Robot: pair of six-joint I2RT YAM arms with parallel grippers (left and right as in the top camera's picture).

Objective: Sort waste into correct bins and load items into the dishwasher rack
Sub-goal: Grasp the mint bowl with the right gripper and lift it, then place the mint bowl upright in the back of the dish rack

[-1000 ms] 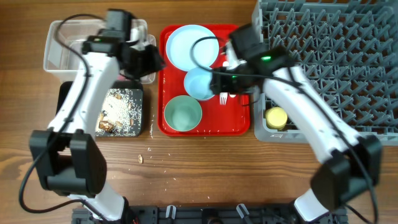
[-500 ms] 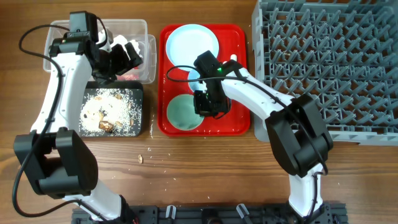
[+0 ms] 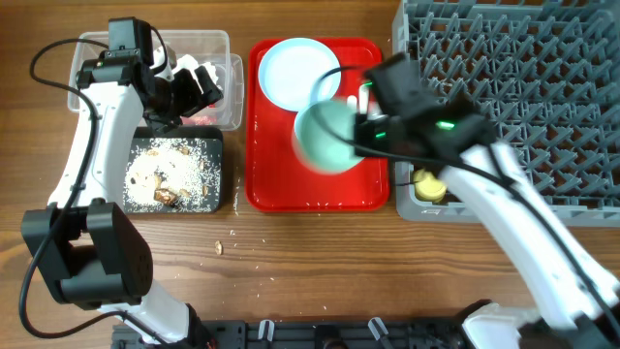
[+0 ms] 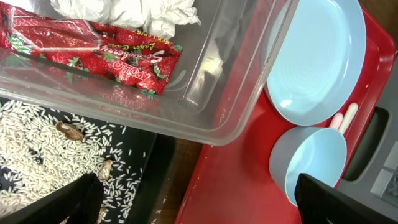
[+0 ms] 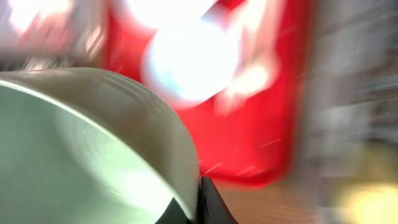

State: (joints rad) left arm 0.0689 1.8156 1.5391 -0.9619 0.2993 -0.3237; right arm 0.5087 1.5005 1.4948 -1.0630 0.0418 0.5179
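Waste: wrapper (image 4: 93, 53) in tub (image 4: 242, 81), rice (image 4: 37, 143) in black tray (image 4: 148, 165).
Rack (image 3: 513, 87): cup (image 3: 429, 184) loaded.
Right gripper (image 3: 360, 124): pinching green bowl (image 3: 325, 136) above red tray (image 3: 291, 189).
Left gripper (image 3: 201, 82): wide, empty.
Remaining: plate (image 3: 298, 70), blue bowl (image 4: 308, 165) — on red tray.

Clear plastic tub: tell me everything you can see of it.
The clear plastic tub is rectangular and see-through, with rounded corners and a lipped rim, upright on the table. Inside lie a red strawberry-print wrapper and crumpled white paper. The black tray holding rice sits along one side, the red tray along another.
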